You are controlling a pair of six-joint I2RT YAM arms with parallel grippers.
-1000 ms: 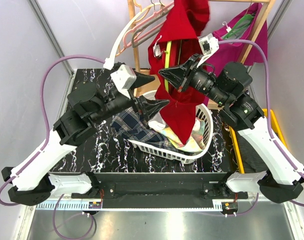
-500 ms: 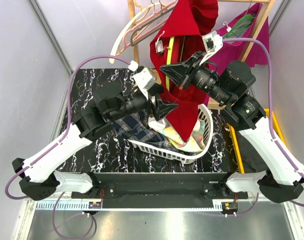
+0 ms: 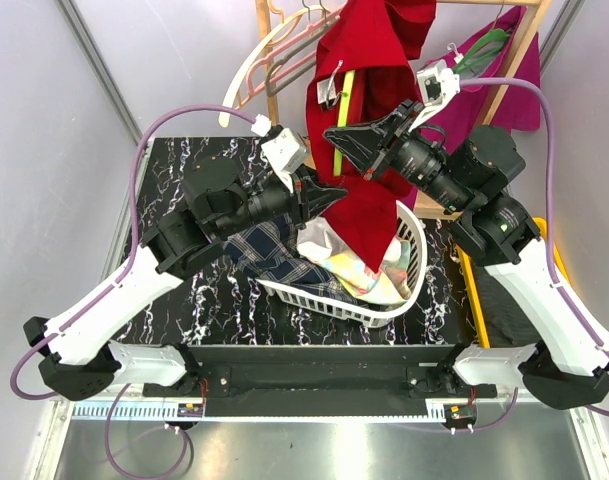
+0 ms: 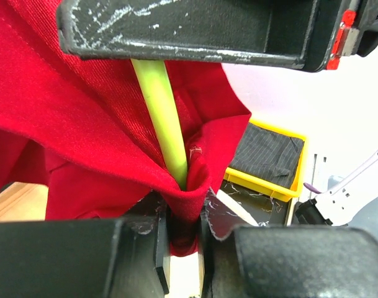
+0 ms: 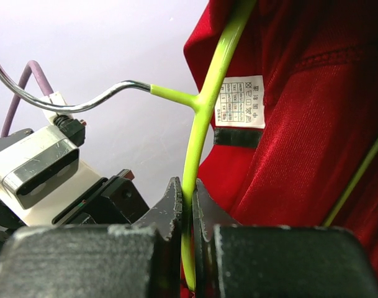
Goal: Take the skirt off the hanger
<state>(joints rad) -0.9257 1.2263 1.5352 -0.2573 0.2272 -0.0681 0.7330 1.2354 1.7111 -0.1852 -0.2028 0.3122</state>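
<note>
Skirt (image 3: 367,212), red: is hanging above the laundry basket (image 3: 379,318), draped on the lime hanger (image 5: 204,121), whose arm is running steeply top to bottom. Right gripper (image 5: 187,208): fingers are pressing together on that arm, cloth lying just beside them. Left gripper (image 4: 184,243), lower and nearer the cloth: fingers are pinching a skirt fold around the hanger rod.

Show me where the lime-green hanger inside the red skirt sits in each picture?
Top external: hanger is a lime strip, upper centre.
Left wrist: hanger at centre, slanting into a pinched fold.
Right wrist: hanger at centre, rising from the right claw.
Shared landmark: red skirt.
</note>
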